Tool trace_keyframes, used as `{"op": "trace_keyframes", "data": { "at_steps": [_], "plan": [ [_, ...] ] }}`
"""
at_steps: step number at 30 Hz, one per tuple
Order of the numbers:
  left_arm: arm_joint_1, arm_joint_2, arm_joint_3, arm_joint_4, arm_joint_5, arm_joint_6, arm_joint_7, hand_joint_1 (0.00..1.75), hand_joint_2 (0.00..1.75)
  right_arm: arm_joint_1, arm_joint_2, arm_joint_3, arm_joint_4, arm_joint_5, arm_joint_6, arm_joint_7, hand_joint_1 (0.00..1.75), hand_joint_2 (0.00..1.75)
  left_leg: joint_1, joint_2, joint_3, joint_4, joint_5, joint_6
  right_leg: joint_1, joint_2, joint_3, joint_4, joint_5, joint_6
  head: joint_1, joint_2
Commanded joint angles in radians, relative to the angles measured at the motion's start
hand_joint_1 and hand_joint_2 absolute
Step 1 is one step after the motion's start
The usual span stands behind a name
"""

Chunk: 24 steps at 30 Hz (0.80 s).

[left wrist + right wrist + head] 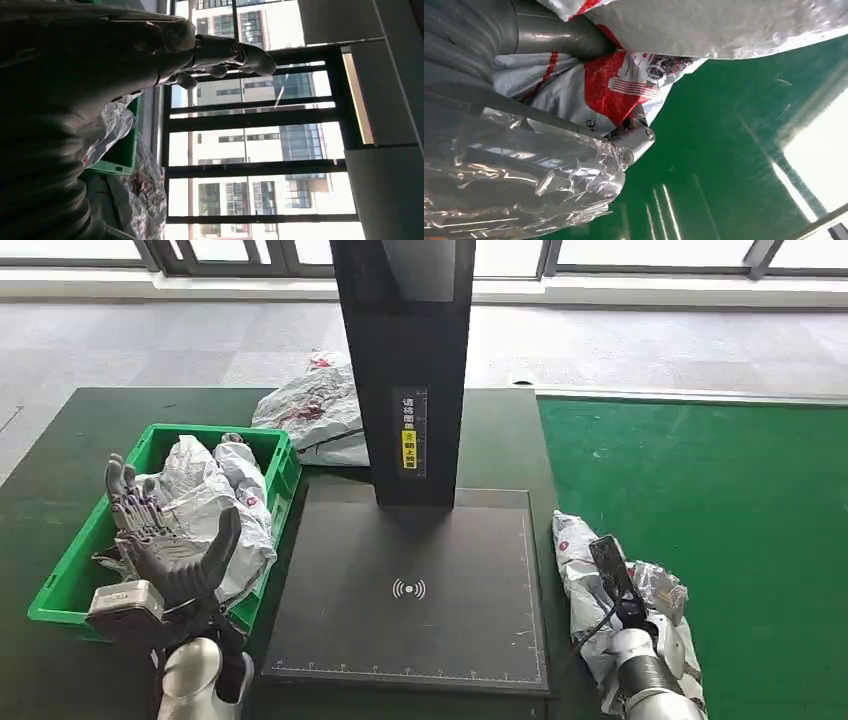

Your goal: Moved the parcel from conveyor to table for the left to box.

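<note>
Left hand [160,545]: raised over the near side of the green crate, palm up, fingers spread and curved, holding nothing; in the left wrist view the fingertips [250,52] stand out against the windows with nothing between them
Green crate [60,585]: on the dark table at the left, already holding grey plastic-wrapped parcels [215,490]; this reads as the box the left hand is to fill
Loose parcel behind [315,415]: grey with red marks, lying on the table past the crate, beside the black post
Black pad [410,590]: flat dark plate in the middle with a wave symbol, the post [405,360] rising from its far edge
Parcel [590,580]: long grey bag on the green conveyor [720,520], just right of the pad; its long axis runs from far to near, roughly along the arm
Right hand [625,600]: on top of that parcel, the dark wrist camera mount lying over it; the right wrist view shows the thumb [631,145] against the red-printed wrapping, so it looks gripped, though the other fingers are hidden by wrapping
Key relation: the parcel sits under the right hand and well apart from the left, with the pad between them; the carry must go leftward over the conveyor's edge to the table, the right hand being much the nearer
Progress: transfer not yet made, judging by the parcel still on the green surface
</note>
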Motion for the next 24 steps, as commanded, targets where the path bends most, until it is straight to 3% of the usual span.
{"op": "trace_keyframes", "data": {
  "at_steps": [1, 3, 10, 11, 13, 16, 22, 24],
  "plan": [
    [-0.036, 0.016, 0.014, 0.056, 0.007, 0.009, 0.003, 0.0, 1.75, 0.063, 0.057, -0.074, -0.075, -0.135, -0.007, -0.161, 1.75, 1.75, 0.0, -0.003, 0.0, -0.003, 0.002, 0.001, 0.0, -0.005, 0.001, -0.003, 0.0, 0.0, 0.0, 0.0],
    [-0.029, 0.019, 0.011, 0.047, 0.009, 0.008, 0.003, 0.0, 1.75, 0.072, 0.106, -0.093, -0.18, -0.35, 0.138, -0.371, 1.75, 1.75, 0.0, -0.002, 0.0, -0.001, 0.0, 0.0, 0.0, -0.002, 0.001, -0.001, 0.0, 0.0, 0.0, 0.0],
    [-0.029, 0.019, 0.011, 0.047, 0.009, 0.008, 0.003, 0.0, 1.75, 0.072, 0.106, -0.093, -0.18, -0.35, 0.138, -0.371, 1.75, 1.75, -0.001, 0.0, -0.003, -0.002, 0.001, 0.0, -0.001, -0.002, -0.004, -0.001, 0.0, 0.0, 0.0, 0.0],
    [-0.031, 0.02, 0.01, 0.049, 0.007, 0.001, 0.003, 0.0, 1.75, 0.077, 0.123, -0.099, -0.213, -0.434, 0.208, -0.444, 1.75, 1.75, -0.001, -0.001, -0.003, -0.002, 0.001, 0.0, -0.001, -0.002, -0.004, 0.0, 0.0, 0.0, 0.0, 0.0],
    [-0.04, 0.021, 0.006, 0.062, 0.005, -0.006, 0.003, 0.0, 1.75, 0.127, 0.161, -0.016, -0.366, -0.617, 0.337, -0.46, 1.75, 1.75, 0.0, 0.0, -0.004, -0.002, 0.001, 0.0, 0.0, -0.002, -0.005, 0.0, 0.0, 0.0, 0.0, 0.0],
    [-0.064, 0.022, -0.001, 0.093, -0.001, -0.021, 0.003, 0.0, 1.75, 0.181, 0.213, 0.113, -0.542, -0.805, 0.428, -0.46, 1.75, 1.75, -0.001, 0.0, -0.005, -0.001, 0.0, 0.0, -0.001, -0.001, -0.007, 0.001, 0.0, 0.0, 0.0, 0.0],
    [-0.099, 0.029, -0.017, 0.126, 0.0, -0.03, 0.003, 0.0, 1.75, 0.201, 0.262, 0.358, -0.684, -0.921, 0.43, -0.46, 1.75, 1.75, -0.001, 0.003, -0.008, -0.001, 0.0, 0.0, -0.001, 0.001, -0.011, 0.003, 0.001, 0.0, 0.0, 0.0],
    [-0.101, 0.03, -0.019, 0.127, 0.001, -0.03, 0.003, 0.0, 1.75, 0.198, 0.262, 0.381, -0.68, -0.92, 0.426, -0.46, 1.75, 1.75, -0.001, 0.005, -0.008, -0.001, 0.001, 0.0, -0.001, 0.003, -0.012, 0.003, 0.001, 0.0, 0.0, 0.0]
  ]
}}
